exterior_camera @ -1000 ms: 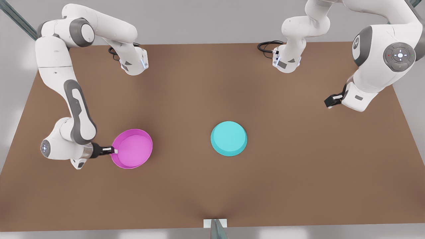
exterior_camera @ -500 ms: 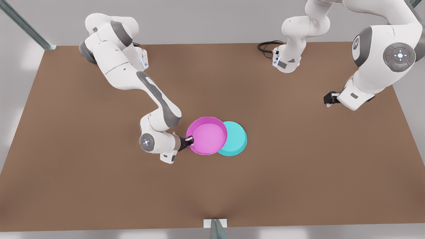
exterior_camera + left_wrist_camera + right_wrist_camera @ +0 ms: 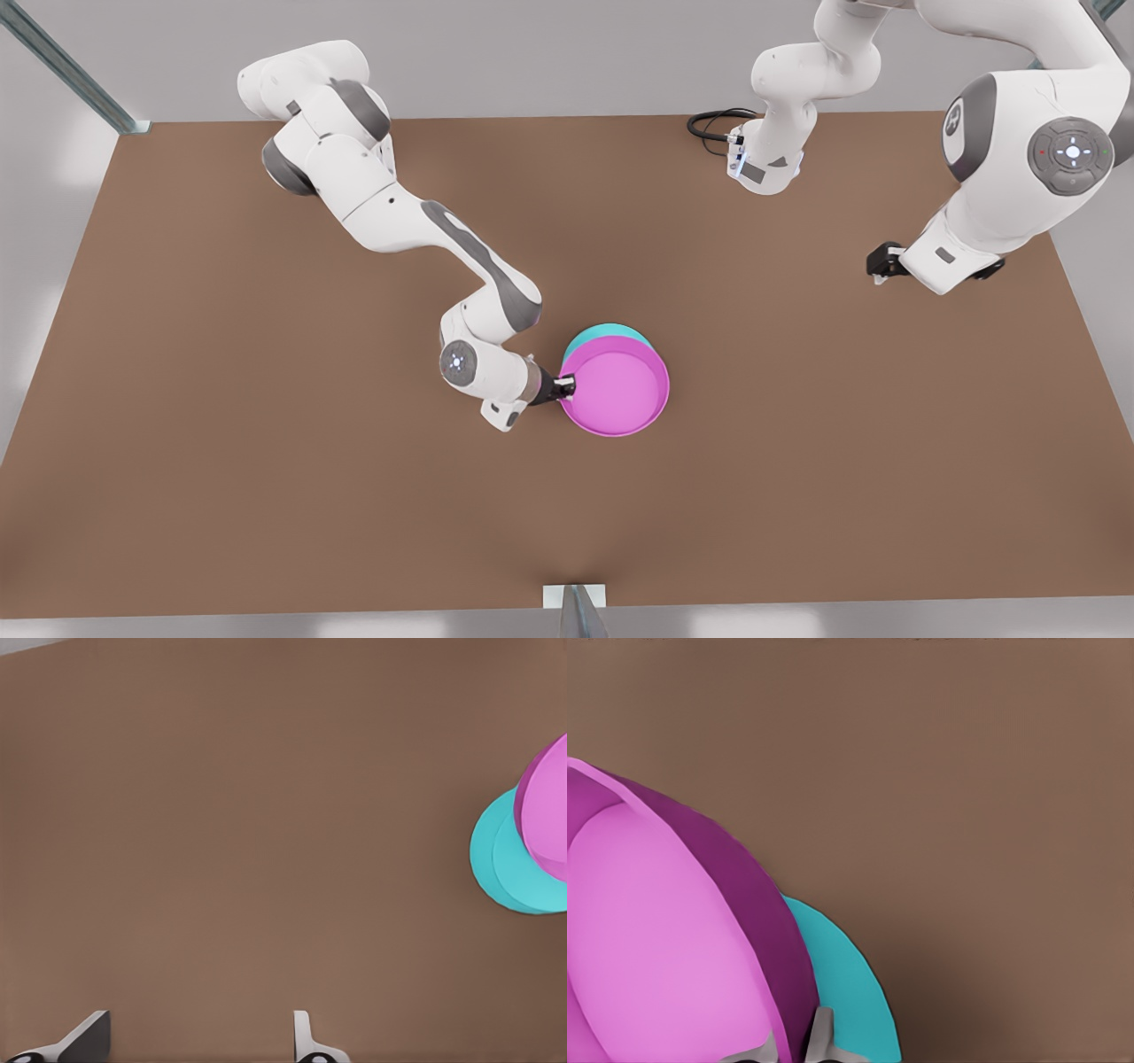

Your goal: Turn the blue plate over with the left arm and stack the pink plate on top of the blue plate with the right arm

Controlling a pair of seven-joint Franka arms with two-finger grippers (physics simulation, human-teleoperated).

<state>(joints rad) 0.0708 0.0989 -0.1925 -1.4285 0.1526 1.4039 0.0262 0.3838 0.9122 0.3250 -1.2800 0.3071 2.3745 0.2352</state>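
Note:
The pink plate [image 3: 616, 390] sits level over the blue plate [image 3: 607, 332], covering most of it. Only a cyan crescent shows at the far side. I cannot tell whether the two touch. My right gripper [image 3: 567, 385], on the arm at the front view's left, is shut on the pink plate's rim. The right wrist view shows its fingers [image 3: 822, 1032] pinching the pink plate [image 3: 656, 939], with the blue plate [image 3: 850, 983] underneath. My left gripper [image 3: 875, 264] waits open at the front view's right, above bare table. Its wrist view shows the gripper [image 3: 195, 1036] far from both the pink plate [image 3: 545, 806] and the blue plate [image 3: 514, 868].
The brown table [image 3: 266, 496] has wide bare areas on all sides of the plates. A black cable [image 3: 713, 124] loops by the far arm base. A small metal bracket [image 3: 574, 598] stands at the near edge.
The right arm has carried the pink plate from the front view's left across to the blue plate, now covering most of it. The left arm has barely shifted.

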